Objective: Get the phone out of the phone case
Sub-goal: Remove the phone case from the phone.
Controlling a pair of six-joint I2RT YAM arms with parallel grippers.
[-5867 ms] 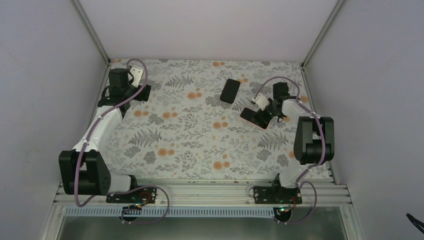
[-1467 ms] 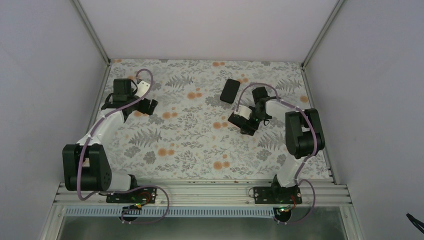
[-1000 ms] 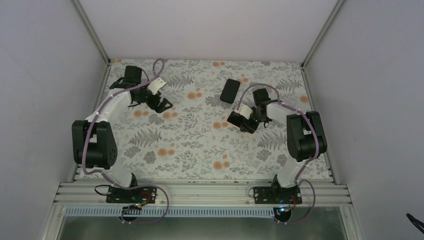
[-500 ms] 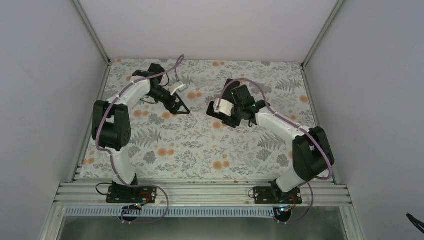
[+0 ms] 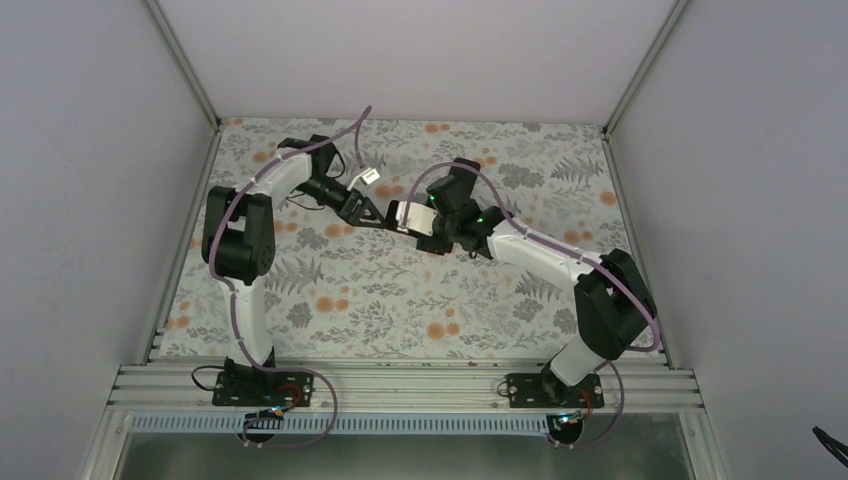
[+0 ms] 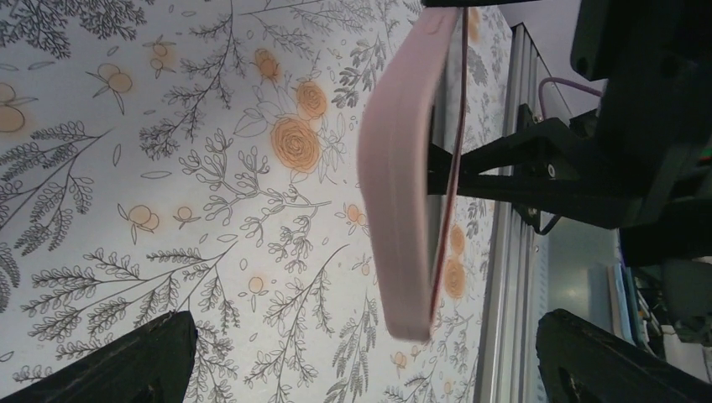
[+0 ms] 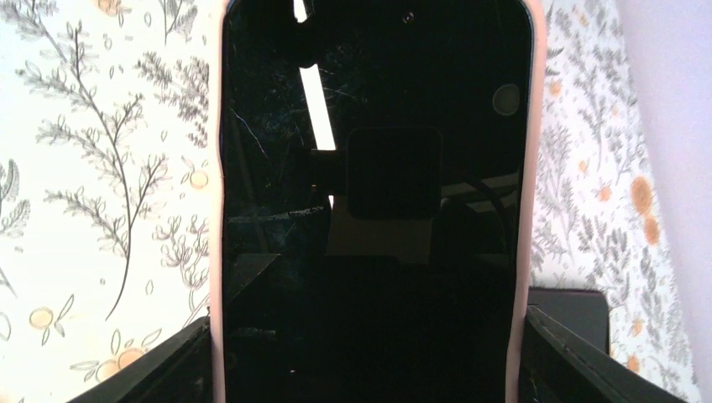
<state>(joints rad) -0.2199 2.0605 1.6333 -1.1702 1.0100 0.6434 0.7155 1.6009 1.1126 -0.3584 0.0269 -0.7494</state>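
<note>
Top external view: the floral worktop (image 5: 400, 300) lies below the spot where the 2 arms meet, so anything that slips will fall onto it. The left arm (image 5: 290, 180) and right arm (image 5: 540, 250) reach toward each other over the middle. I judge a knock between the wrists to be the broadest risk if either pushes in crooked.

The right hand (image 5: 428, 225) is clamped on the long sides of the pink phone case (image 6: 401, 193) and holds it in the air, edge-on to the left wrist camera. The left hand (image 5: 368, 212) is spread wide and grips nothing. Its fingers (image 6: 109, 361) stand to either side of the case's end, apart from it.

If the left hand closes off-centre, it may pinch only the soft rim and twist the case in the right hand's hold. It could also catch case and phone together, so nothing separates.

The phone (image 7: 369, 210) sits in the case, with its screen toward the right wrist camera. Because the right hand squeezes the case walls, it may pin the phone too. A hard pull could then pop the phone loose and drop it.
</note>
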